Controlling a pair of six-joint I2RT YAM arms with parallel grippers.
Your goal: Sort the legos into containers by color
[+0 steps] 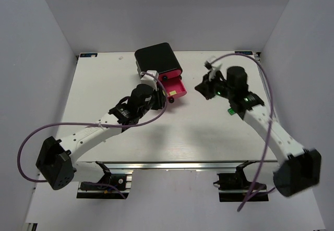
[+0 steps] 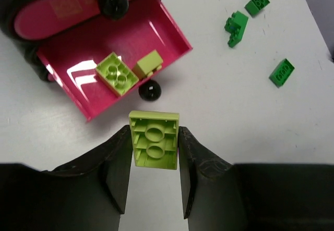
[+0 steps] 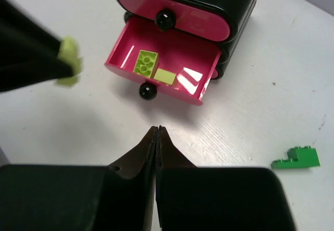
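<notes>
**Lime lego in left claw, just short of the open drawer**

Seen from the left wrist: left claw grasping one lime-yellow lego, pinched on both long sides, hollow underside toward the camera. Held above bare table, just on the near side of the black knob of the open drawer, not over the drawer itself.

Noted inside that pink drawer: two lime legos, one studs-up, one smaller block touching it at the front wall. No other color seen in there.

Confirmed from the right wrist: drawer pulled out from the black cabinet, directly beneath a closed drawer. Cannot tell from any view whether it is the middle or the lowest one.

Counted on the table, well to the right of the drawer in the left wrist view: three dark green legos, two lying near each other, the third apart. Seen from the right wrist: only one green piece, at the lower right.

Recorded for the right claw: clenched fully, fingertips meeting, nothing between them. Hangs above the table facing the drawer front, well apart from it and from the green pieces.
</notes>
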